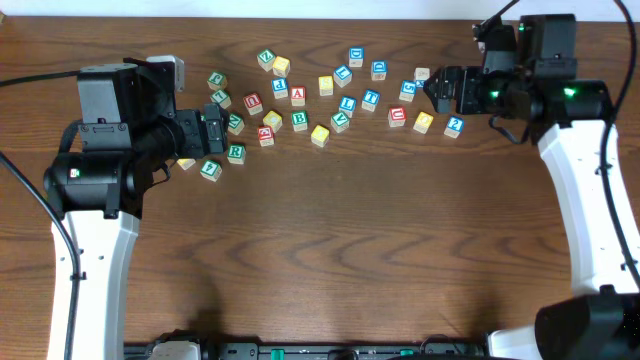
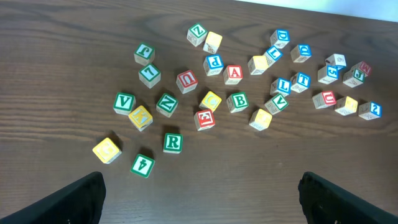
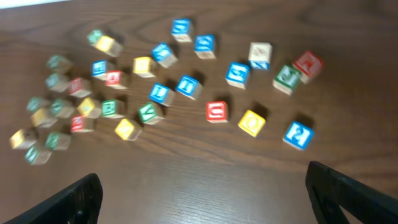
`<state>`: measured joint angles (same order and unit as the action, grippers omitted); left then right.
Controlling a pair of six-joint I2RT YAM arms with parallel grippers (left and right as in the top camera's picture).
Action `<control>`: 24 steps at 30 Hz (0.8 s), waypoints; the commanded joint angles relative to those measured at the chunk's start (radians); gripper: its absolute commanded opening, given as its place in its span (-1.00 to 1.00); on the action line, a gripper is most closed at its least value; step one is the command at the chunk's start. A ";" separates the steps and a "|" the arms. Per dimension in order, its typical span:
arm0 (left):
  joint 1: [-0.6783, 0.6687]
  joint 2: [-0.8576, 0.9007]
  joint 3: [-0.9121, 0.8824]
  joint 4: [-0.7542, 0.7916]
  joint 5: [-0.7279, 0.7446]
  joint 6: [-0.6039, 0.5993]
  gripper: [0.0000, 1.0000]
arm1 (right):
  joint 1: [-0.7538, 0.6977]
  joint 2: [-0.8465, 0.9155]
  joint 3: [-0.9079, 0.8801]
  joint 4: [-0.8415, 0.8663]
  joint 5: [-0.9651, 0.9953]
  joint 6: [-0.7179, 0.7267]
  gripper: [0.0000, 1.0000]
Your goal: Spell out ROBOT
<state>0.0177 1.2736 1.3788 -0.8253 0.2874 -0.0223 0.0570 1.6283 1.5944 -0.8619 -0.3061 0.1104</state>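
Small wooden letter cubes lie scattered across the back of the table. The green-framed R (image 1: 236,152) (image 2: 172,142) sits at the near left of the cluster. The green B (image 1: 299,120) (image 2: 237,101) is near its middle. A blue cube that reads as T (image 1: 371,98) (image 2: 302,79) lies further right. A yellow O cube (image 1: 424,122) (image 3: 252,122) is at the right end, and another yellow cube (image 2: 211,100) lies beside the B. My left gripper (image 1: 215,128) (image 2: 199,199) hovers open at the cluster's left end. My right gripper (image 1: 437,90) (image 3: 202,196) hovers open at its right end. Neither holds anything.
Among them lie a red A (image 1: 297,96) (image 2: 233,74), a red U (image 2: 186,81), a green V (image 2: 124,102), a green Z (image 2: 197,33) and a blue 2 (image 3: 297,134). The table's back edge (image 1: 330,3) runs just behind the cubes.
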 commanded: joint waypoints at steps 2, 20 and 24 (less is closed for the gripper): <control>-0.002 0.007 0.019 0.003 0.011 0.010 0.95 | 0.024 0.056 0.021 -0.002 0.138 0.163 0.99; -0.002 0.027 0.016 -0.008 0.010 0.009 0.95 | 0.023 0.120 0.015 0.042 0.098 0.196 0.78; -0.002 0.063 0.016 -0.008 0.011 -0.064 0.95 | 0.023 0.126 0.006 0.038 0.098 0.211 0.74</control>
<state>0.0177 1.3045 1.3788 -0.8307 0.2871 -0.0341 0.0753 1.7401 1.5944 -0.8192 -0.2085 0.3008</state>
